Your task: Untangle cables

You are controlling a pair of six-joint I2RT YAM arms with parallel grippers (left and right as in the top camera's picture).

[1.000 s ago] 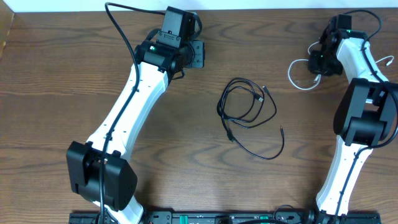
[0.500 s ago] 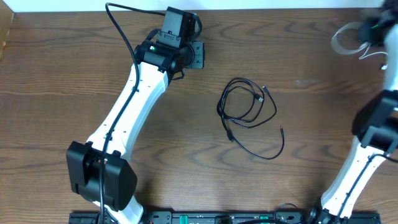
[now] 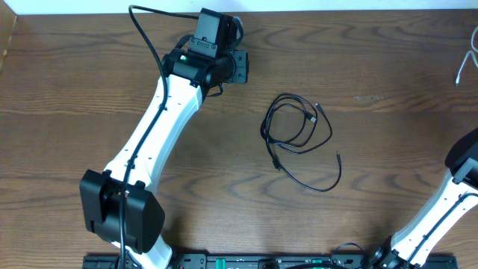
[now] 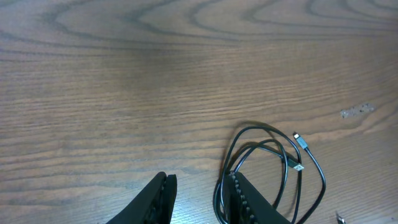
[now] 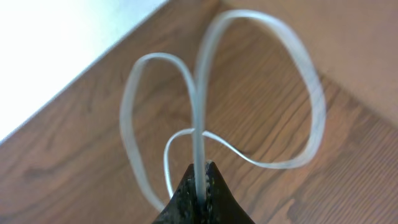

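heads up, the right hand (image 5: pixel 200 177) is pinched on the white cable (image 5: pixel 198 93), held far right of the coiled black cable (image 3: pixel 299 138), and the left hand (image 4: pixel 200 190) is open and empty up-left of it, so I'd worry those skinny loops slip free and drop off the tabletop (image 3: pixel 75 90).

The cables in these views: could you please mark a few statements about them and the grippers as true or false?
1. The black cable lies loosely coiled on the table. True.
2. The left gripper is clamped on the black cable. False: it is open and holds nothing.
3. The right gripper pinches the white cable. True.
4. The white cable lies across the black cable. False: it is in the right gripper, near the right edge of the overhead view, apart from the black one.
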